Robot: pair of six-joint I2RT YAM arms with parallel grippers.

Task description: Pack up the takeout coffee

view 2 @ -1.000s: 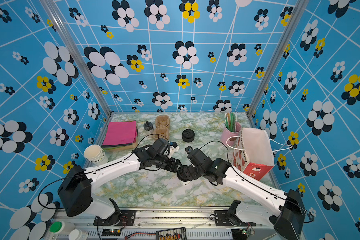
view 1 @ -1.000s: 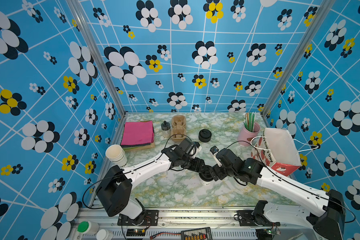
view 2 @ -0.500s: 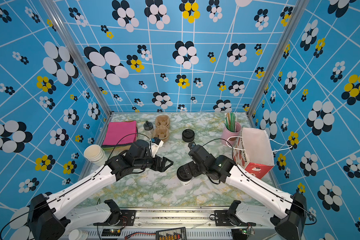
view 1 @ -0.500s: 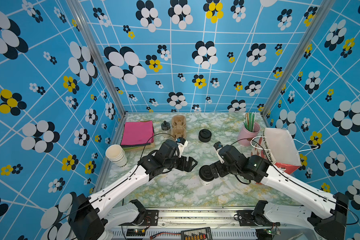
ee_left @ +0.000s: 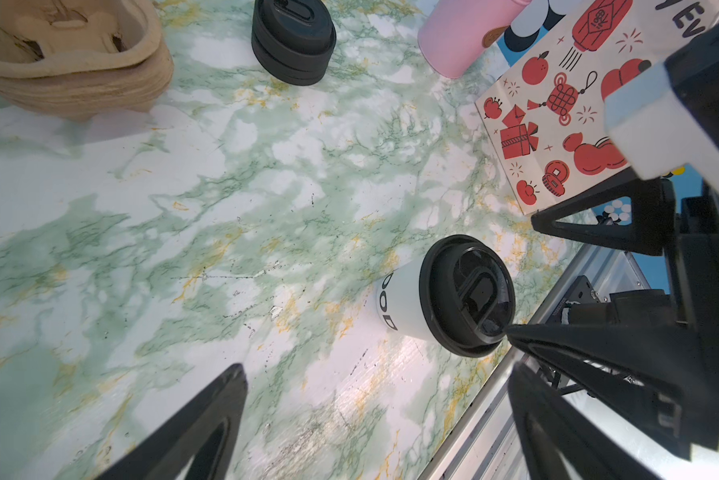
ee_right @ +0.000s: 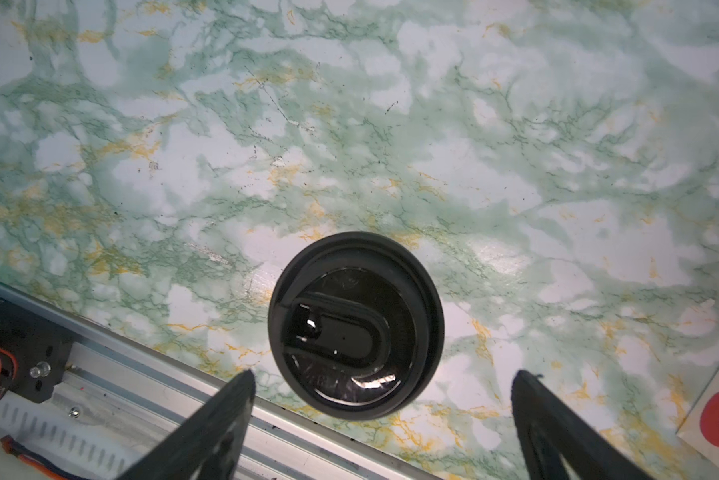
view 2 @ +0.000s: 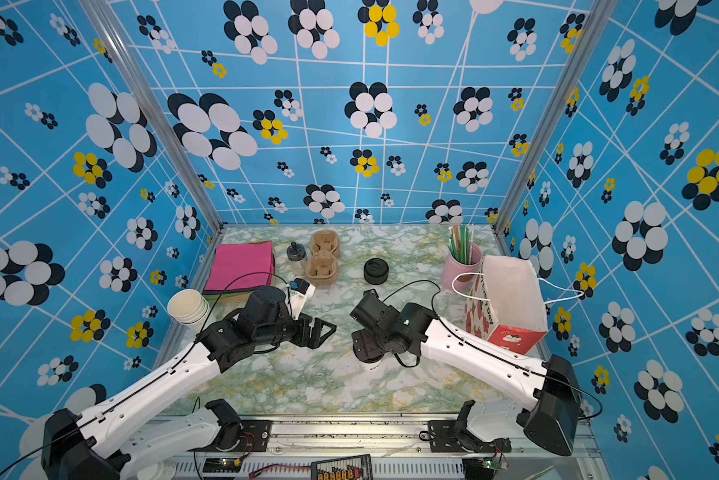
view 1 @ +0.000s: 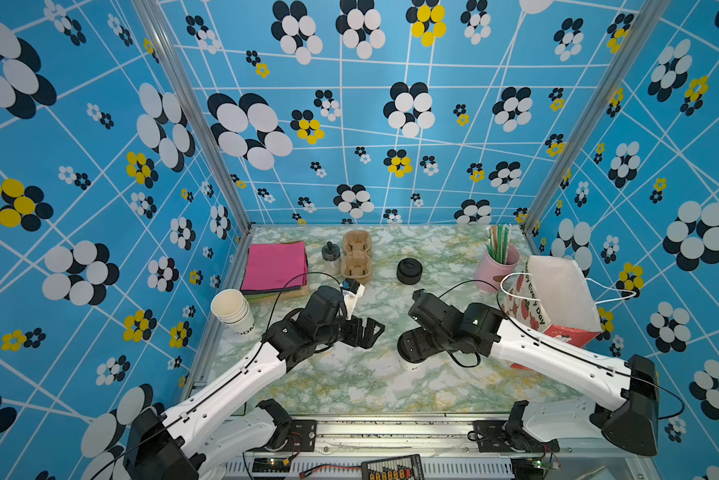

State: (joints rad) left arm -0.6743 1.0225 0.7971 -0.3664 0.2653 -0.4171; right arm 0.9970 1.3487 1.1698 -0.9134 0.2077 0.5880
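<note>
The takeout coffee (ee_left: pixel 401 301), a white paper cup with dark lettering and a black sip lid (ee_right: pixel 355 324), stands upright near the table's front edge. In both top views my right gripper (view 1: pixel 412 353) covers it, and only part of the lid's rim and the cup's white base (view 2: pixel 369 364) show. In the right wrist view that gripper (ee_right: pixel 382 374) hangs open just above the lid, its fingers wider than the lid and holding nothing. My left gripper (view 1: pixel 368 332) is open and empty, to the left of the cup and apart from it. The white paper bag (view 1: pixel 557 291) with red prints stands at the right.
A stack of black lids (view 1: pixel 409 271), a pink cup of straws (view 1: pixel 497 266), brown cup carriers (view 1: pixel 356 255) and a small jar (view 1: pixel 331 255) stand at the back. Pink napkins (view 1: pixel 274 266) and stacked lidless cups (view 1: pixel 231 309) are at the left. The metal front rail (ee_right: pixel 142 386) runs close by the cup.
My left gripper has opened and drawn back to the left, away from the cup. The right gripper has stayed over the lid, open.
</note>
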